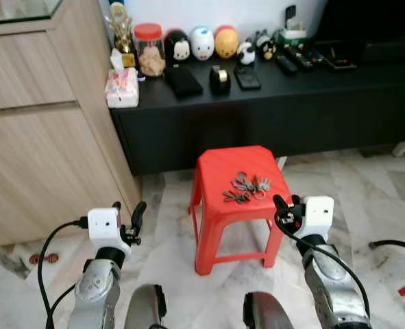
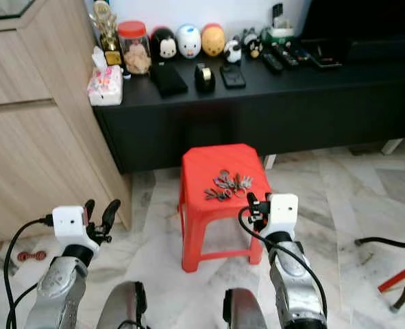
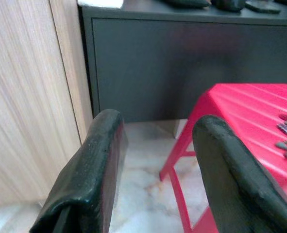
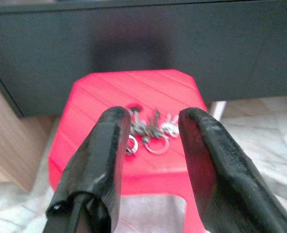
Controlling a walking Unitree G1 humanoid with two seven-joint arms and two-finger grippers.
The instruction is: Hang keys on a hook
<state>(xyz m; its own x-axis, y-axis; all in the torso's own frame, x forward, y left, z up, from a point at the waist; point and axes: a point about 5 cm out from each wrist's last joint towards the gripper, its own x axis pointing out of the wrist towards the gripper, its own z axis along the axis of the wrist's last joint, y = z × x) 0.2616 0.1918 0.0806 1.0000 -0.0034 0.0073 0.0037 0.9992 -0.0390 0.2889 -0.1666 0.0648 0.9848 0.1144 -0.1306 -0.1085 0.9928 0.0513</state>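
So we're standing in front of a red plastic stool (image 1: 233,185) on the marble floor (image 1: 353,199), and the keys (image 1: 249,186) are lying in a loose bunch on its seat, toward the right and near side. Looks like a few keys plus a couple of rings, all flat on the plastic.

Our right gripper (image 1: 284,205) is raised just near and right of the stool, close to the seat's near right corner. From the right wrist view its two black fingers (image 4: 104,165) are spread apart with nothing between them, and the keys (image 4: 148,128) sit right in the gap as we look along them, farther off on the seat. Not touching them.

Our left gripper (image 1: 130,219) is up on the left, well apart from the stool, in front of the light wood cabinet (image 1: 44,123). Its fingers (image 3: 92,170) are parted too, holding nothing.

Behind the stool there's a long black console (image 1: 271,110) against the wall. On top of it: a tissue pack (image 1: 122,88) at the left end, a red-lidded jar (image 1: 149,49), a gold trophy (image 1: 122,31), three round egg-shaped figures (image 1: 202,42), a black tape dispenser (image 1: 220,79), and some remotes (image 1: 295,58) farther right. A curved black furniture leg stands on the floor at the right.
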